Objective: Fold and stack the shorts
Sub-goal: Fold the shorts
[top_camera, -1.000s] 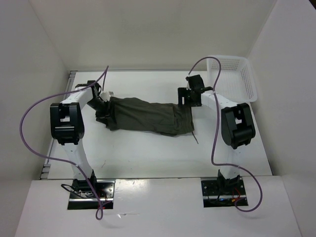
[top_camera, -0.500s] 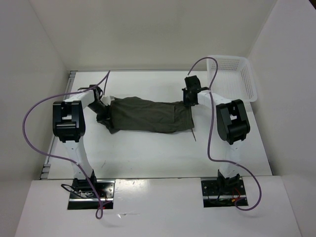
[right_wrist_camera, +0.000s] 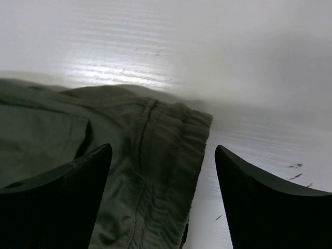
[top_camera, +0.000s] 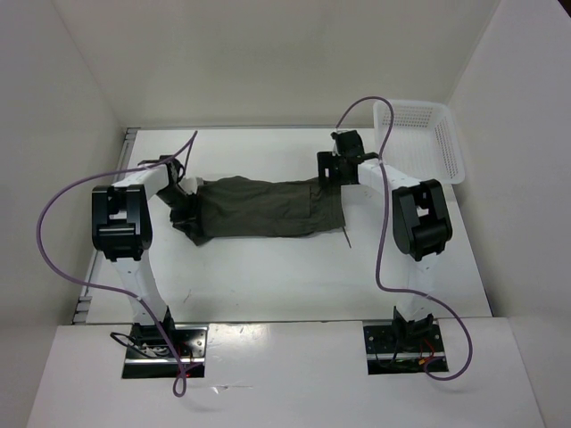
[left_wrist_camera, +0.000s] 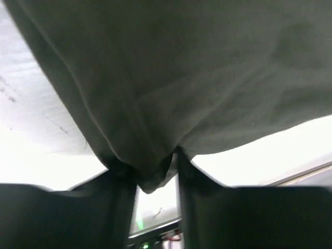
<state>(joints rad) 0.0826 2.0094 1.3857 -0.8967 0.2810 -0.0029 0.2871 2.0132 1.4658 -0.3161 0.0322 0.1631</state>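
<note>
White arms, blk joints, purple cables

L gripper point(left_wrist_camera: 155, 171) pinching, R gripper point(right_wrist_camera: 161, 192) agape

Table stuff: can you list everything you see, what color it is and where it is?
shorts: one pair, dark olive green, spread flat across the middle of the table between the two arms
drawstring: one, thin and dark, trailing off the right end of the shorts
basket: one, white plastic mesh, far right corner
table: one, white
cables: two, purple, looping off the arms
left gripper: one, black, cloth bunched between its fingers at the left end of the shorts
right gripper: one, black, open over the right end of the shorts
</note>
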